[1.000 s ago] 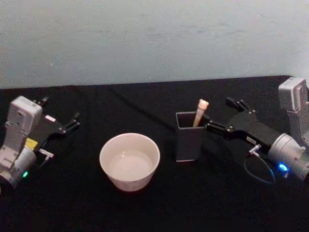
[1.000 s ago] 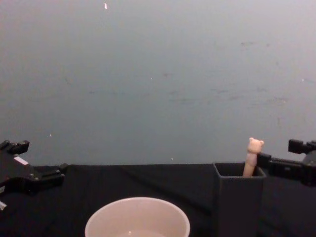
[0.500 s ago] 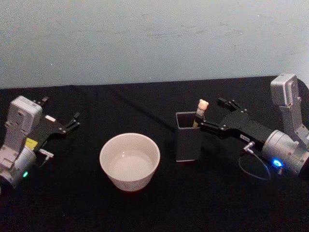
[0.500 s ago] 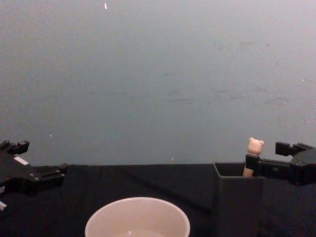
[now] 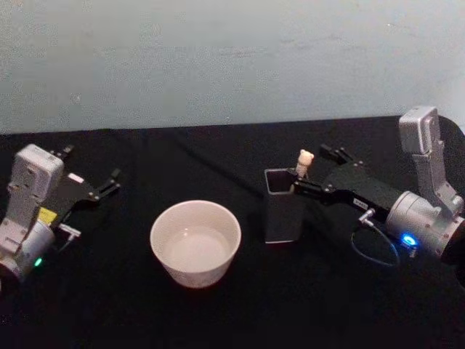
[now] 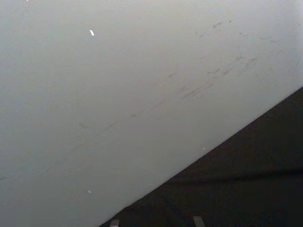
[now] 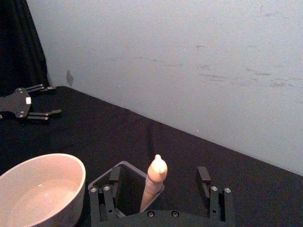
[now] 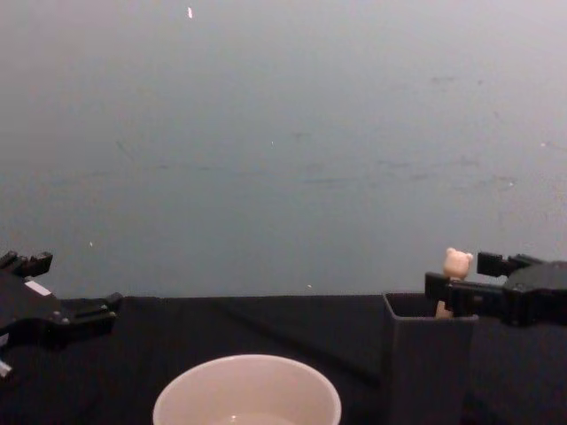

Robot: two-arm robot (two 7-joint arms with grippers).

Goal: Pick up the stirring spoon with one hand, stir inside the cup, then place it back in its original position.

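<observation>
Two containers on the black table (image 5: 218, 320): one cup (image 5: 195, 243) near the middle and one dark holder (image 5: 282, 207) to its right and a bit farther back, close by but with a gap between them. The cup has no spoon in it. The bottom looks like it might hold a little clear liquid, but I honestly can't tell for sure. The holder has the one spoon (image 5: 303, 163) standing in it, handle up, leaning toward the far right corner, bear head poking above the rim. The bowl end is down inside where I can't see it.

Right gripper (image 5: 308, 168) reaches in from the right at rim height, spread wide with one finger on each side of the handle. In the right wrist view there's clear daylight between the handle and both fingers (image 7: 203, 176), so nothing is pinched.

Left gripper (image 5: 89, 166) sits off at the far left, well away from the cup, also spread apart and empty.

Count: one cup, one holder, one spoon, two grippers.
</observation>
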